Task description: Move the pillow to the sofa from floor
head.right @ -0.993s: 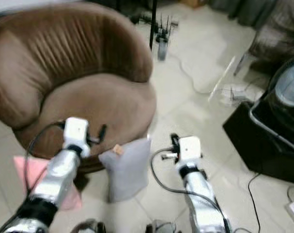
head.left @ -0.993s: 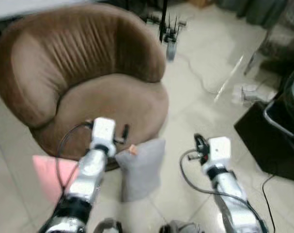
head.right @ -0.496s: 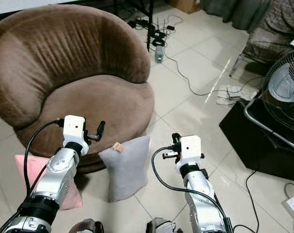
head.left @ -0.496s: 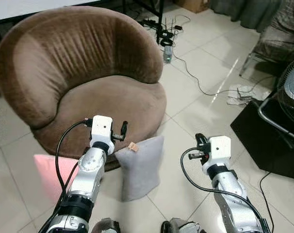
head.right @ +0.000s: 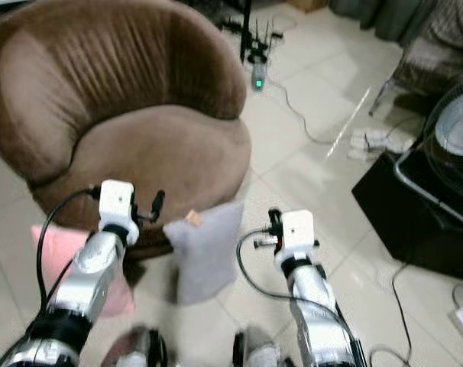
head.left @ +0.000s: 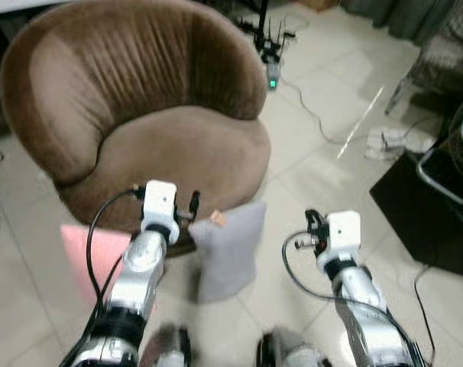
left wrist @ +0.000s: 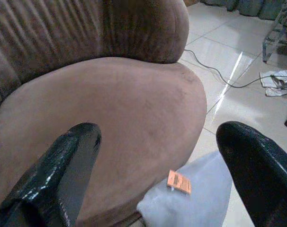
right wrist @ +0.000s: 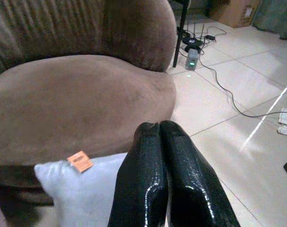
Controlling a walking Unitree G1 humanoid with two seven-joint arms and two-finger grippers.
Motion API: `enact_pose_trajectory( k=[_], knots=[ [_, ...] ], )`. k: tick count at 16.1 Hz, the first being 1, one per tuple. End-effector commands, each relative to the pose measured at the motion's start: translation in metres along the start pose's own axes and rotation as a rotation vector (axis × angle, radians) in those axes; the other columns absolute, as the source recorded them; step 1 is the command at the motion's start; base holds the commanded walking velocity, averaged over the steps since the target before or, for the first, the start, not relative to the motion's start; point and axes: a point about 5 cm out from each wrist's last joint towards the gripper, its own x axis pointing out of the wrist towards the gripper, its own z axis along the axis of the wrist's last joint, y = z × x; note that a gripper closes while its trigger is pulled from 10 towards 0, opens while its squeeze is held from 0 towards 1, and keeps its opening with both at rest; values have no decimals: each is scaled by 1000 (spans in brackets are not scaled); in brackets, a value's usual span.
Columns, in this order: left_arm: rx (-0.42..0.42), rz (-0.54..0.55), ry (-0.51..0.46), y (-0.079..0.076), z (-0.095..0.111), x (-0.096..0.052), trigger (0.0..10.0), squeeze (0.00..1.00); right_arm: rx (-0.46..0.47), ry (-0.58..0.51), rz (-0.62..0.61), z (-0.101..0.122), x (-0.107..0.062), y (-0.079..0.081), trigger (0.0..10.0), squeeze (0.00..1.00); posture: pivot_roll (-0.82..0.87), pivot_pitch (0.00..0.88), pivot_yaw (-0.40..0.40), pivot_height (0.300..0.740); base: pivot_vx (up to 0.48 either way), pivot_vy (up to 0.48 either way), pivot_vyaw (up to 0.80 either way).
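Down on the tiled floor (head.left: 323, 164) I see the grey pillow (head.left: 230, 248), standing on its lower edge and leaning against the front of the brown sofa (head.left: 140, 107), which is a round tub-shaped seat with a ribbed back. A small orange tag (left wrist: 178, 181) sits at the pillow's upper corner nearest the seat cushion. Neither of my grippers touches the pillow.

My left gripper (left wrist: 157, 163) is raised just beside that tagged corner, over the front edge of the seat; from the left wrist view its two black fingers (left wrist: 70, 161) are spread wide apart, with the cushion and the pillow's top showing between them, and they grasp nothing. My right gripper (right wrist: 160, 137) hangs on the other side of the pillow, near it but apart; in the right wrist view its fingers are pressed together along their length, clenched on nothing, pointing toward the pillow's top edge and the sofa front.

A pink pillow (head.left: 90, 252) lies on the floor at the sofa's base, partly behind my left arm (head.left: 140, 267). Beyond the sofa, cables (head.left: 315, 115) trail across the tiles to a small device with a green light (head.left: 272, 76). Off to my right sits a black box-like object (head.left: 422, 206) with a metal fan frame above it, and some crumpled white material (head.left: 392, 140) lies on the floor near it.
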Motion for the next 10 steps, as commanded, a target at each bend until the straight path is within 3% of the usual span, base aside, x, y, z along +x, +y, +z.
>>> enact_pose_trajectory(
  k=[1,6,10],
  knots=[
    [6,-21,25,-4,-5,-2,10000,0,-7,28,8,-5,-4,1,10000,0,-73,132,-63,619,0,0,0],
    [12,-27,34,-3,-8,-4,10000,0,-2,29,-5,-6,-6,0,10000,0,-80,146,-59,574,0,0,0],
    [21,-24,42,-1,-6,-2,10000,0,-5,27,-18,-5,-9,0,10000,0,-88,154,-56,569,0,0,0]
  ],
)
